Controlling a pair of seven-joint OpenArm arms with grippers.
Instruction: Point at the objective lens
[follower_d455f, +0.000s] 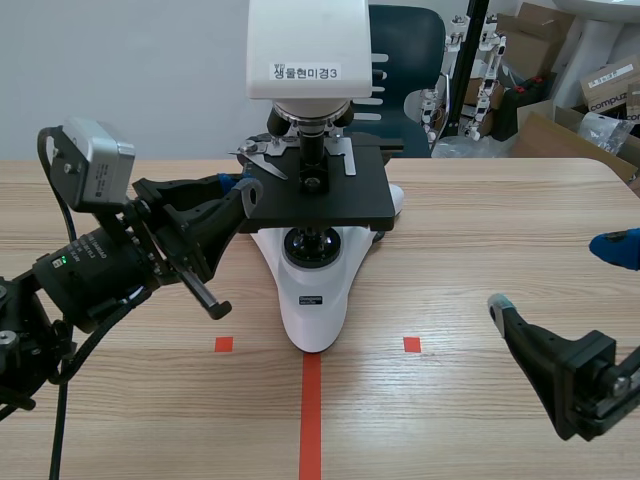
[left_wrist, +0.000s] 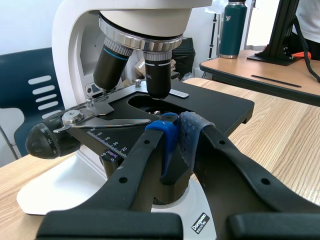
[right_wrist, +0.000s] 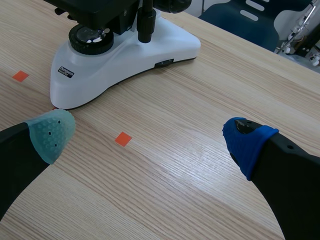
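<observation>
Right tool (follower_d455f: 558, 275), at the near right of the desk (follower_d455f: 450, 420), stands wide open and empty, well apart from the white-bodied microscope (follower_d455f: 315, 290). Left tool (left_wrist: 177, 132) is the nearer one: its soft dotted pads (left_wrist: 162, 132) meet with nothing between them, just beside the left edge of the flat matte-black stage (left_wrist: 215, 105). From there the objective lens (left_wrist: 159, 75), a smooth black cylinder with its long axis upright under the ribbed metal turret (left_wrist: 145, 42), lies to the right and higher.
</observation>
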